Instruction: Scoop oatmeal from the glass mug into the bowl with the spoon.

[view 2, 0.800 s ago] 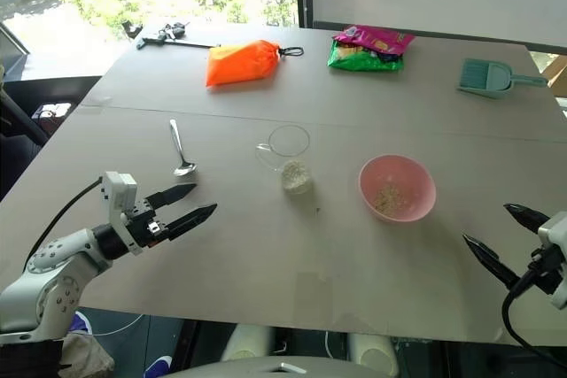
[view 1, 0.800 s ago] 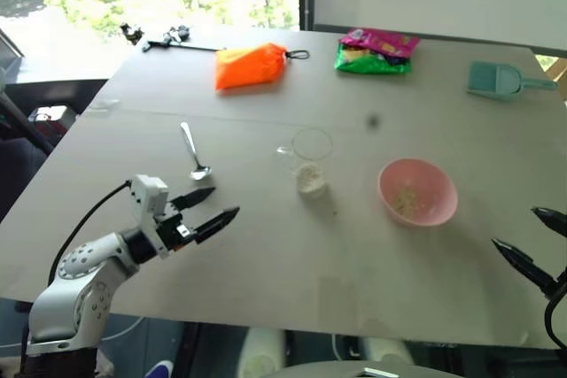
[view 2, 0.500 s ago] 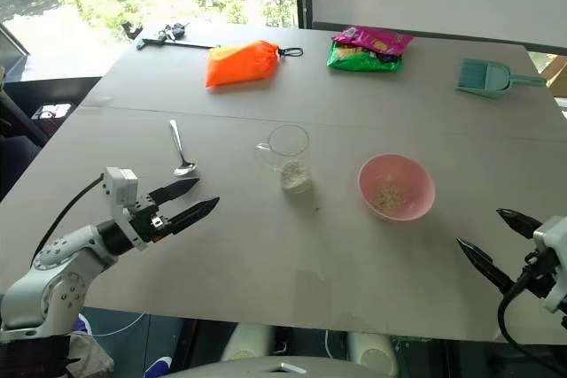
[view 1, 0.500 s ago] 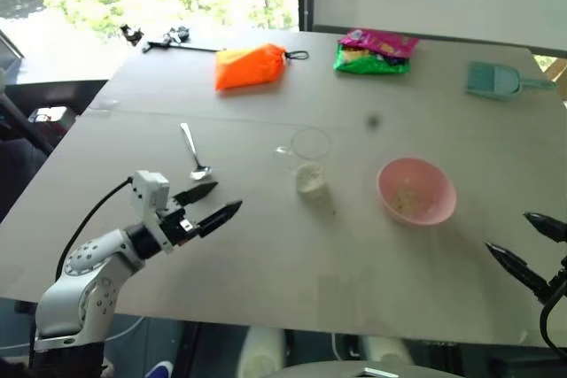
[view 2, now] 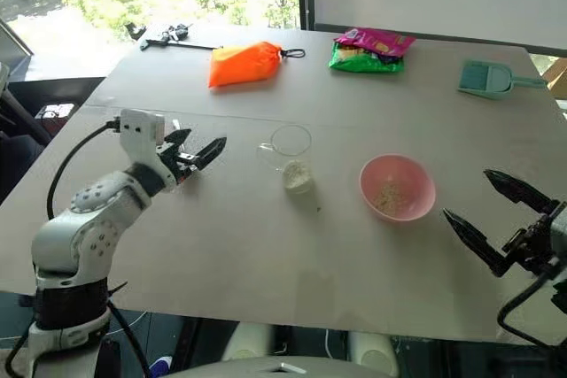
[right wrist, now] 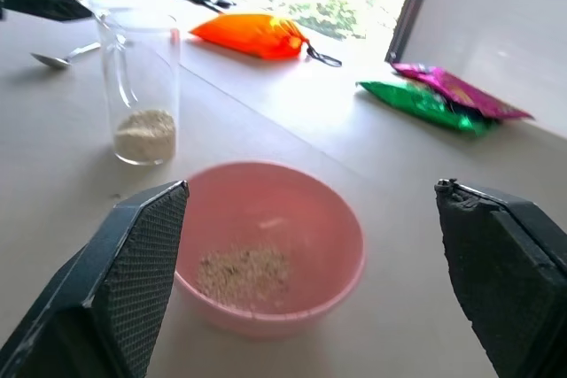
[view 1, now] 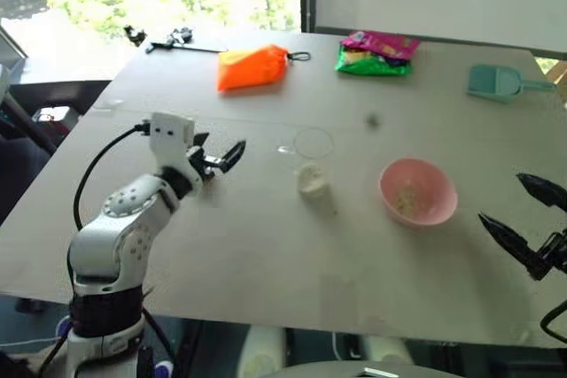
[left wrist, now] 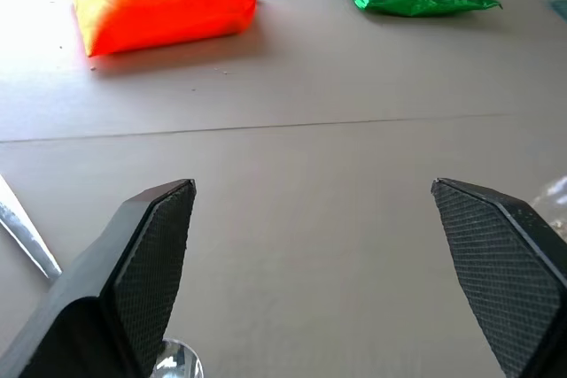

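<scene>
swung the left gripper up over the slim silver metal spoon since earlier, jaws wide, empty. lay flat on the grey table; judged light, stiff, slippery; best pinched mid-handle.

On my table I count one glass mug — a single pale clump of oatmeal in its bottom — and one pink bowl with a second small patch of flakes inside. One spoon. One orange pouch, one green and one pink snack packet, one teal scoop, one small black tool at the far edge — make-up unclear. Two grippers in view: left gripper and right gripper, two black fingers each, four in all.
</scene>
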You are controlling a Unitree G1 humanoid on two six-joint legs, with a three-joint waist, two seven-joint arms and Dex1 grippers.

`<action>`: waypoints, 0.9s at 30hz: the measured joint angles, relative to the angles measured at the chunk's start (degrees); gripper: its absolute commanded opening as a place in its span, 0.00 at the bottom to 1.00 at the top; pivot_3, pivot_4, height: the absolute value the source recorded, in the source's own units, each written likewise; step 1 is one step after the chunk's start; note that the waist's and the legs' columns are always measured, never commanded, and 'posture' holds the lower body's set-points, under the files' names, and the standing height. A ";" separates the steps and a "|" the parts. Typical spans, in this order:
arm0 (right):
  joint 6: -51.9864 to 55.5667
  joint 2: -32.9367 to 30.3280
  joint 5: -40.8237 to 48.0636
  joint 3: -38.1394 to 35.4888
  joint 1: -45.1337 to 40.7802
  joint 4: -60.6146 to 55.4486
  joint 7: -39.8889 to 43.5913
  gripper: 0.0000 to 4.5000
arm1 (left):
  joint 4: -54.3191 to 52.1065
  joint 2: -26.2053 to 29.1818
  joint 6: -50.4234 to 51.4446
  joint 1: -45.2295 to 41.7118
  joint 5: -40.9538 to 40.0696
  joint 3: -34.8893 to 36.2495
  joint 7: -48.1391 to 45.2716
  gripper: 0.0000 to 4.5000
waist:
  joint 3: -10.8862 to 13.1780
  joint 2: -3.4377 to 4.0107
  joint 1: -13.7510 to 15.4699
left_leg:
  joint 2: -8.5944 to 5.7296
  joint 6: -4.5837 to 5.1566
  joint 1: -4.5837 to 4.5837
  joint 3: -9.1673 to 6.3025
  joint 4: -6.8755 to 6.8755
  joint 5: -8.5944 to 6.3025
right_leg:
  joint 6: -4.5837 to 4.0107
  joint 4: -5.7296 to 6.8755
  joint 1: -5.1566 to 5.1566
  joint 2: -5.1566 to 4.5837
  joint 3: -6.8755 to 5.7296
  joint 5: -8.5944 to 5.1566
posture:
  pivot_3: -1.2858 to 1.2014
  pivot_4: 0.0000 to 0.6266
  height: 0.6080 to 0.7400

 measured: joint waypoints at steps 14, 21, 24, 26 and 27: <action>0.53 -5.05 9.76 1.64 -7.87 -2.97 7.57 1.00 | 4.35 -10.45 17.29 -14.00 14.98 -2.53 22.90 0.98 | 0.02 -0.04 0.91 | -0.08 -0.21 -0.13 -0.13 0.09 0.12 | 0.01 0.01 0.00 -0.02 -0.15 0.01 | 0.52 0.24 1.00; 3.23 -5.41 14.75 1.64 -10.94 -5.76 3.27 1.00 | 8.39 -11.69 16.95 -17.29 16.99 -1.67 22.42 0.98 | 0.03 -0.05 0.92 | -0.09 -0.21 -0.17 -0.18 0.18 0.12 | 0.01 0.05 0.00 -0.02 -0.22 0.02 | 0.52 0.24 1.00; 4.30 -5.68 15.81 1.62 -10.98 -6.49 1.85 1.00 | 10.89 -12.17 16.94 -17.36 18.53 -1.59 22.73 0.98 | 0.03 -0.05 0.92 | -0.09 -0.21 -0.19 -0.17 0.18 0.12 | 0.01 0.04 0.00 -0.03 -0.22 0.02 | 0.52 0.24 1.00; 4.55 -5.90 16.11 1.57 -10.97 -6.80 1.22 1.00 | 11.95 -12.42 16.90 -17.43 19.71 -1.60 23.16 0.98 | 0.03 -0.06 0.92 | -0.09 -0.21 -0.19 -0.18 0.18 0.12 | 0.01 0.04 0.00 -0.04 -0.22 0.02 | 0.52 0.24 1.00; 4.63 -6.03 16.13 1.51 -10.91 -6.86 1.13 1.00 | 12.88 -12.91 16.69 -17.80 20.46 -1.57 23.71 0.98 | 0.03 -0.06 0.95 | -0.09 -0.20 -0.19 -0.18 0.19 0.12 | 0.02 0.04 0.00 -0.04 -0.23 0.02 | 0.52 0.24 1.00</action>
